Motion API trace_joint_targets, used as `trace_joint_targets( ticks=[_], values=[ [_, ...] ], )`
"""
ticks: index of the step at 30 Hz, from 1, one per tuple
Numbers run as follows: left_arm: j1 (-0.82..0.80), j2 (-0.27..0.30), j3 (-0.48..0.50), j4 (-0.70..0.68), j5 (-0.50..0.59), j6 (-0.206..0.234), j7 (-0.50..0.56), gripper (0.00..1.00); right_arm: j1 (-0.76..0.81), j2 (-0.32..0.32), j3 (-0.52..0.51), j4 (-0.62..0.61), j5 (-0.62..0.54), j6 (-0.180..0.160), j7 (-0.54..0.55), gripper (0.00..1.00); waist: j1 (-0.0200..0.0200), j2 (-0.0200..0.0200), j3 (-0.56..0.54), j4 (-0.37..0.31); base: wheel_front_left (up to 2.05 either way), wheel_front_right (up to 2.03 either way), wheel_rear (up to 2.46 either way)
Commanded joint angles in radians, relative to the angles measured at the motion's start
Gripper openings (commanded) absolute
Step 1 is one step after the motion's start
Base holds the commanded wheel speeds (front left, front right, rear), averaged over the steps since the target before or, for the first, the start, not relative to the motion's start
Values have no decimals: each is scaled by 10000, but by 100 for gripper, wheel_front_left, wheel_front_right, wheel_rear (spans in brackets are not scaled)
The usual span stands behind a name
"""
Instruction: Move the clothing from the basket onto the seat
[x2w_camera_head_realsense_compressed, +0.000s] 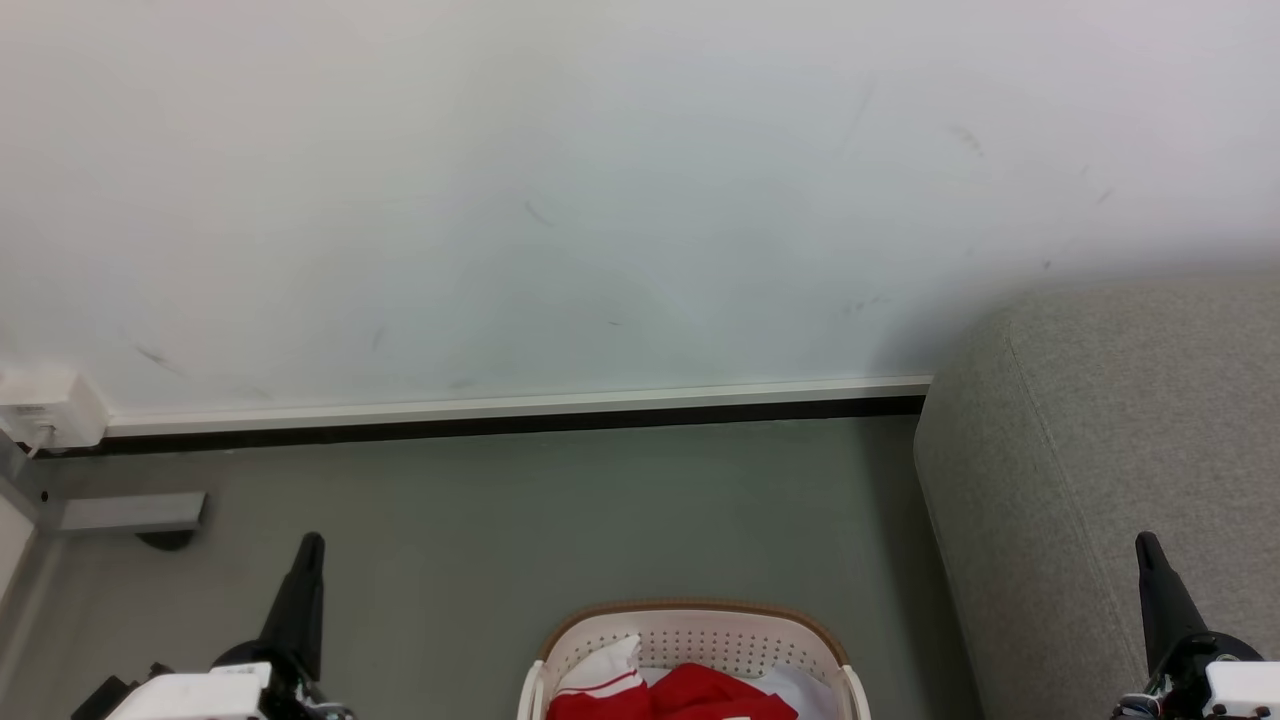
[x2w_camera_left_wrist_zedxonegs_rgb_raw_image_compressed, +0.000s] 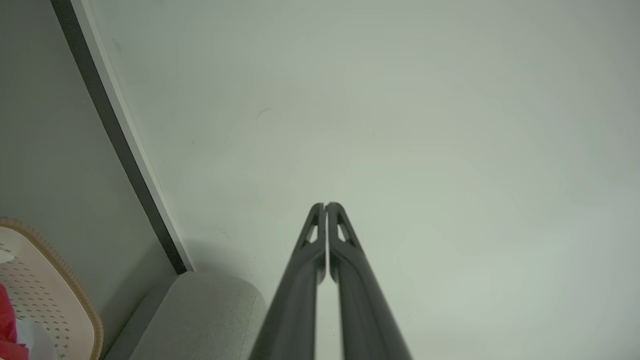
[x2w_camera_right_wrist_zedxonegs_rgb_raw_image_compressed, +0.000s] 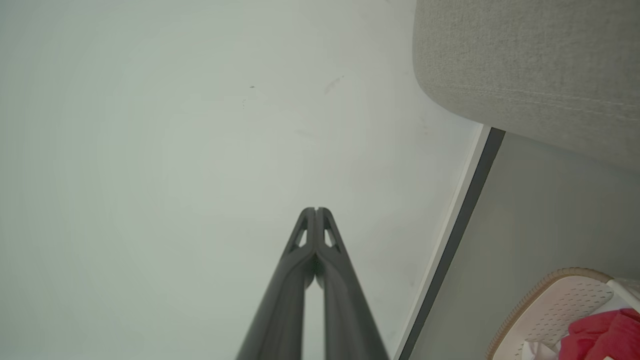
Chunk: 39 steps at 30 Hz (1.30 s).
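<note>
- Lower left of the head view: the left gripper (x2w_camera_head_realsense_compressed: 312, 542) points up the frame. Its two dark fingers are pressed flat together, so it is closed, with nothing between them.
- Lower right, the right gripper (x2w_camera_head_realsense_compressed: 1146, 540) mirrors it. It is shut tip to tip and empty, its tip standing in front of the grey side of the sofa (x2w_camera_head_realsense_compressed: 1120, 420).
- Dead centre at the bottom edge sits the laundry basket (x2w_camera_head_realsense_compressed: 695, 607), cream-white with a perforated wall and a brown rim. It stands on the grey-green floor (x2w_camera_head_realsense_compressed: 480, 530), between the two grippers and well apart from each.
- Inside it is the clothing (x2w_camera_head_realsense_compressed: 705, 692): bunched red jersey fabric, a white piece edged with red stripes at its left, and more white cloth at its right. All of it that shows lies in the basket.
- The sofa rises on the right, woven and round-cornered with a stitched seam running down it. It is near the basket, with a strip of floor between them.
- Left wrist view: the closed fingers aim at the pale wall (x2w_camera_head_realsense_compressed: 600, 200). The basket rim and a sliver of red sit at that view's lower left, and the sofa corner is just beside the fingers' base.
- Right wrist view: the fingers are shut against the same wall. The sofa is at upper right, and the basket with red cloth is at lower right.
- Along the wall's foot runs a white skirting strip (x2w_camera_head_realsense_compressed: 520, 400) over a dark line.
- Far left, a small white box (x2w_camera_head_realsense_compressed: 45, 408) sits on the wall, with a grey bracket (x2w_camera_head_realsense_compressed: 130, 512) low by the floor.
</note>
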Motion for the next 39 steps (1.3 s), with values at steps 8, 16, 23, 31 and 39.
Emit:
trace_joint_targets(
  ticks=[8, 16, 23, 31, 39],
  values=[
    [128, -40, -30, 166, 0, 21, -47, 100, 123, 43, 42, 153, 4, 0, -16, 100, 0, 0, 3, 0, 0, 0, 0],
    [68, -31, -136, 4, -66, 14, -460, 100, 125, 33, 317, -241, -50, -1, -266, 100, 0, 0, 14, -6, 0, 0, 0],
    [11, -24, -182, -179, 157, 9, -786, 100, 95, 5, 578, -589, -172, -3, -552, 100, 0, 0, 22, -15, 0, 0, 0],
    [-25, -15, -244, -431, 969, 2, -1134, 100, 41, -213, 955, -952, -563, -4, -1046, 100, 0, 0, 36, -35, 0, 0, 0],
    [-30, -6, -314, -616, 2123, -4, -1451, 100, -31, -498, 1304, -1138, -1186, -5, -1443, 100, 0, 0, 28, -69, 0, 0, 0]
  ],
)
